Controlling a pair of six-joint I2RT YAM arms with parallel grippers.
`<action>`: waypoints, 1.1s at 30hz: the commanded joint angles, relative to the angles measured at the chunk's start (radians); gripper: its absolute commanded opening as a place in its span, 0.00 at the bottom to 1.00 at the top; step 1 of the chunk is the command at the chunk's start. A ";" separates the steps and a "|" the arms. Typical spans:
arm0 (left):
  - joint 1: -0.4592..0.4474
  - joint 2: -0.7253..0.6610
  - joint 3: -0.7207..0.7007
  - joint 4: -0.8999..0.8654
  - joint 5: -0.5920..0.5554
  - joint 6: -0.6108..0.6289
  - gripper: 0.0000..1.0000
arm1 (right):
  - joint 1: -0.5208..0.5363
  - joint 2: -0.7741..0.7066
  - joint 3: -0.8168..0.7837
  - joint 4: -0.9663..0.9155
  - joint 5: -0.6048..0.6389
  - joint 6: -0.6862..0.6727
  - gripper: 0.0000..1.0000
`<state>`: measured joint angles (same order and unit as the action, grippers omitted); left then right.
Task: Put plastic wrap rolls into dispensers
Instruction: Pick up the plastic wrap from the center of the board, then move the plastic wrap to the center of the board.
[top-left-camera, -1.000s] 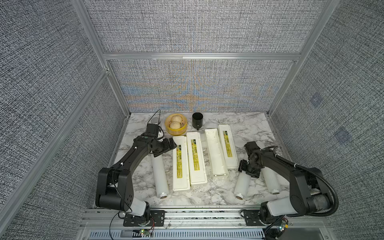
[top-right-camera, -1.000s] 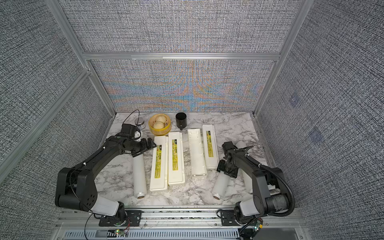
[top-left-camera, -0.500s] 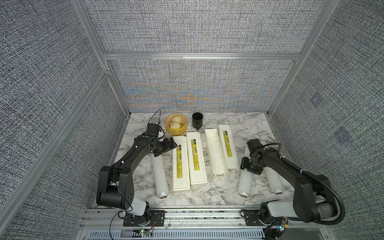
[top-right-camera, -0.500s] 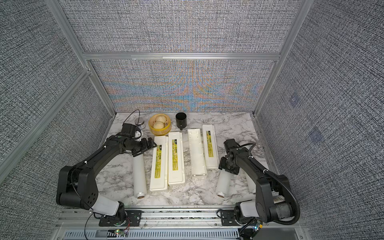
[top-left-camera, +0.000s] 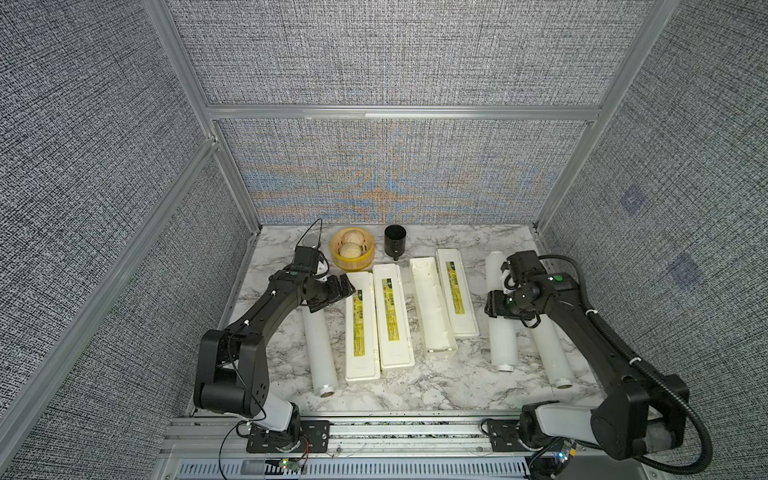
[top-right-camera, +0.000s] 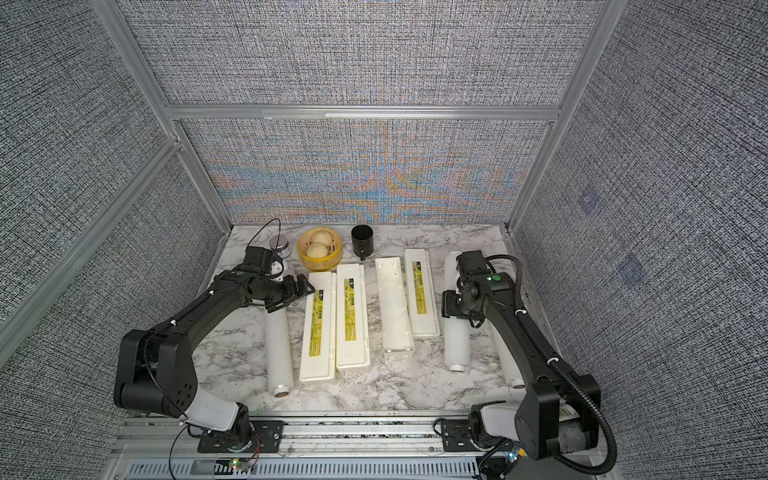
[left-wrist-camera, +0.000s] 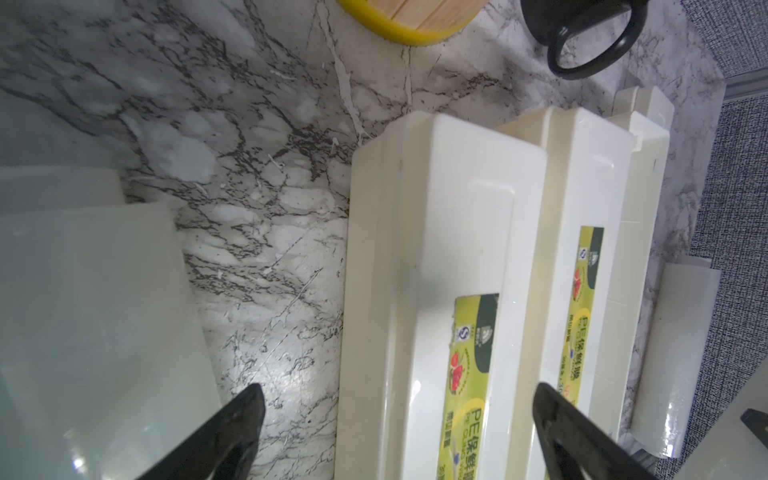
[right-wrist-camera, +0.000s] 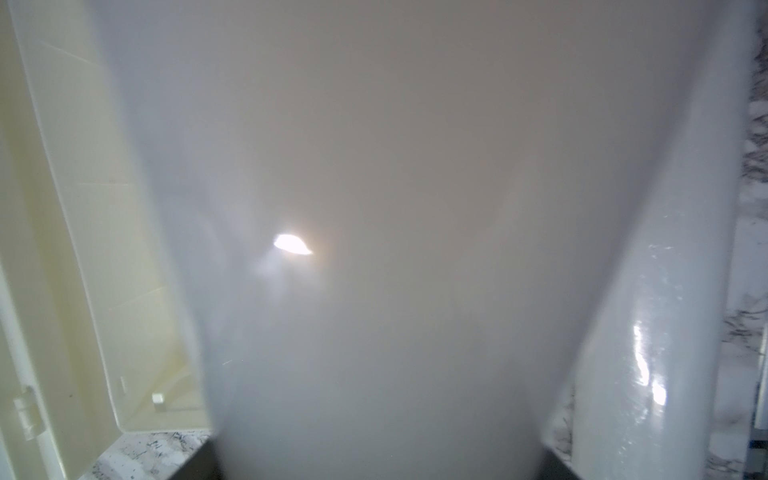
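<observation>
Right gripper (top-left-camera: 496, 308) is pinching a plastic wrap roll (right-wrist-camera: 395, 208), filling my wrist view; left gripper (left-wrist-camera: 397, 390) is hovering spread above the leftmost dispenser (left-wrist-camera: 436, 249), arm outstretched.

left tool (left-wrist-camera: 397, 395) spread wide | nearest dispenser (left-wrist-camera: 436, 232) lid closed | roll (left-wrist-camera: 91, 316) lying beside it

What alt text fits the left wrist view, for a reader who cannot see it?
The left gripper hangs open above a marble table, its fingertips straddling the nearest closed cream box with a yellow-green label. A plastic wrap roll lies on one side, a second labelled box on the other; a yellow steamer and black cup stand beyond.
</observation>
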<state>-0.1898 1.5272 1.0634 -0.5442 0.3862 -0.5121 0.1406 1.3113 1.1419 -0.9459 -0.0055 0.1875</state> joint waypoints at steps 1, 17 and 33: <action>0.002 -0.008 -0.003 0.015 0.006 0.000 1.00 | -0.013 0.018 0.060 -0.022 -0.032 -0.108 0.48; 0.000 -0.001 -0.008 0.028 0.032 -0.008 1.00 | -0.256 0.133 0.191 -0.066 0.235 -0.228 0.48; 0.002 0.042 0.022 0.004 0.043 0.001 1.00 | -0.684 0.270 0.204 -0.062 -0.279 0.002 0.45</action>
<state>-0.1898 1.5635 1.0760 -0.5301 0.4221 -0.5228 -0.5251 1.5806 1.3502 -1.0386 -0.1444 0.1268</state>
